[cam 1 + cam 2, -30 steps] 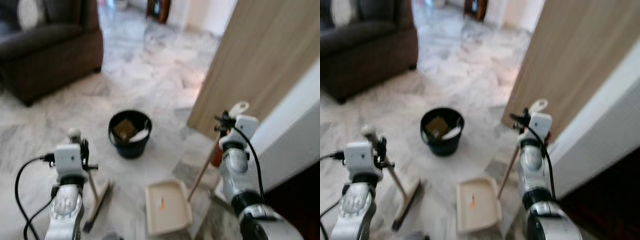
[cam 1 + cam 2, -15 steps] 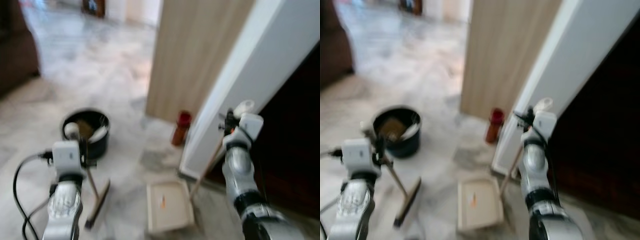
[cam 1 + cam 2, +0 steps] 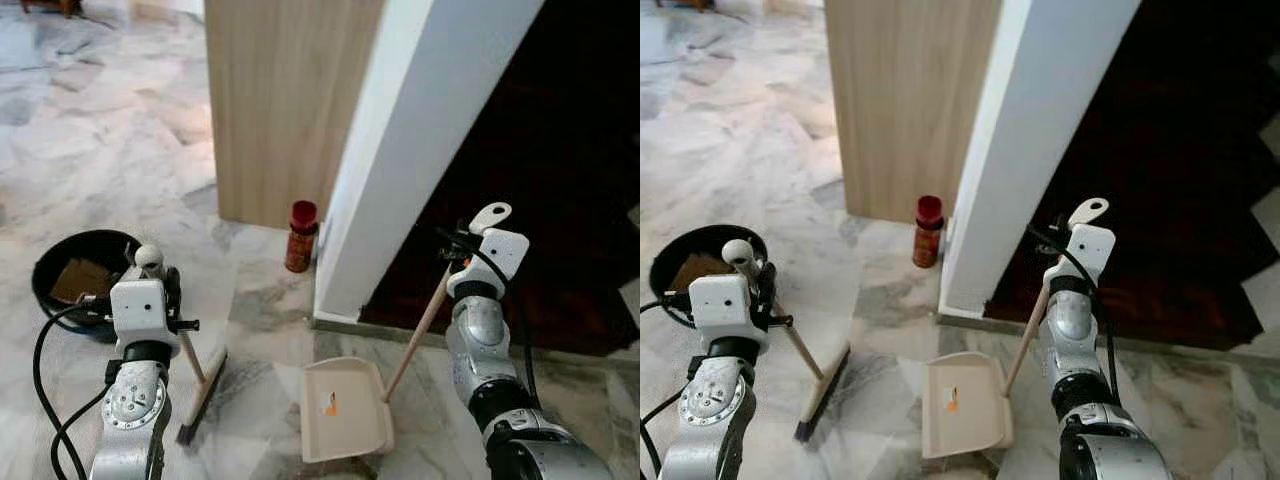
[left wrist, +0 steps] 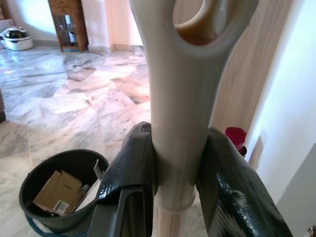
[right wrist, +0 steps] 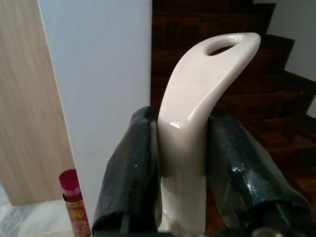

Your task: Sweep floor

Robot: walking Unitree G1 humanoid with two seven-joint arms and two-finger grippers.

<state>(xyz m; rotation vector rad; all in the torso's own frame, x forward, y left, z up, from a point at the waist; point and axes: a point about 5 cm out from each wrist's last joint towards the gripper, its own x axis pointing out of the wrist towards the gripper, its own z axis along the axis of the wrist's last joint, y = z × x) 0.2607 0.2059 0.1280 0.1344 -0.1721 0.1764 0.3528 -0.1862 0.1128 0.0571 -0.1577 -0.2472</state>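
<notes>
My left gripper (image 4: 177, 143) is shut on the cream handle of a broom (image 3: 190, 355), near its top. The broom head (image 3: 203, 395) rests on the marble floor just in front of me on the left. The right gripper (image 5: 182, 118) is shut on the cream grip of a long-handled dustpan (image 3: 345, 410). Its pan lies flat on the floor between my arms, with a small orange scrap (image 3: 329, 408) in it. The dustpan's wooden stick (image 3: 420, 325) slants up to the right gripper (image 3: 470, 245).
A black bin (image 3: 70, 280) with cardboard in it stands on the floor at the left. A red spray can (image 3: 299, 236) stands at the foot of a wooden panel (image 3: 280, 100). A white pillar (image 3: 400, 150) is straight ahead, with dark wooden stairs (image 3: 560, 170) to its right.
The camera has swung to the right: the sofa has left the picture, and the pillar and stairs now stand ahead. Both grippers keep their hold on the handles.
</notes>
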